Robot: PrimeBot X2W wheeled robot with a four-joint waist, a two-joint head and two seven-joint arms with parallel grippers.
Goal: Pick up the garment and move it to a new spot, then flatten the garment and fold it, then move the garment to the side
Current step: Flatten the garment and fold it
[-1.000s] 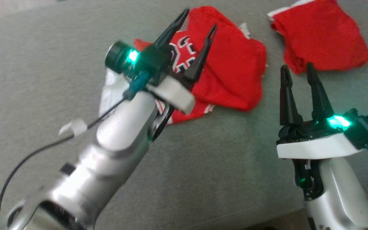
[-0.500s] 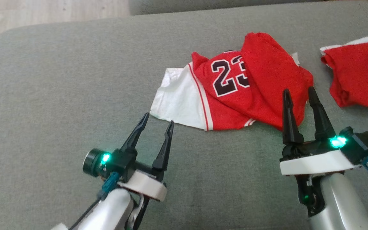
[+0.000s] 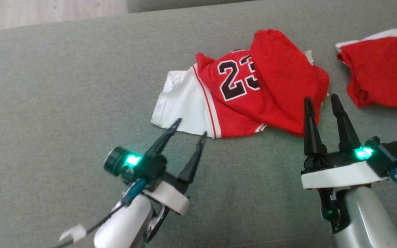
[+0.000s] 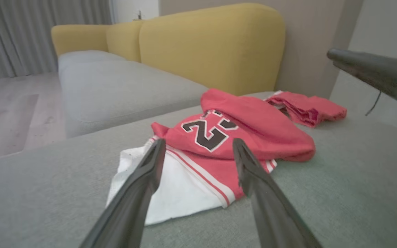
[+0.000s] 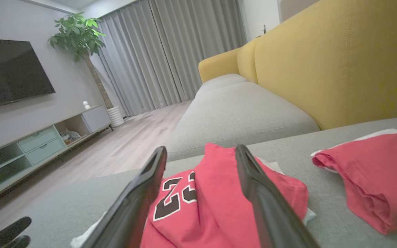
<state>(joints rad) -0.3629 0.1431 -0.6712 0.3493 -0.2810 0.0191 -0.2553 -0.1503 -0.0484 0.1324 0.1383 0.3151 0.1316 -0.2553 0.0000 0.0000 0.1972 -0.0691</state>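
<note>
Lining up left gripper (image 3: 191,126) on the crumpled 23 jersey (image 3: 240,96) just ahead of its spread, empty fingers; right gripper (image 3: 321,97) equally open, tips at the jersey's near edge. I'd pinch both near edges, lift evenly.

1. Looked like a home living room, for sure.
2. Big sofa (image 5: 322,69) there, yellow back, grey seats.
3. TV (image 5: 9,72) hung on the wall above a low cabinet (image 5: 47,137).
4. Potted plant (image 5: 78,31) stood by grey curtains (image 5: 171,51), and the floor (image 5: 129,144) was wood.
</note>
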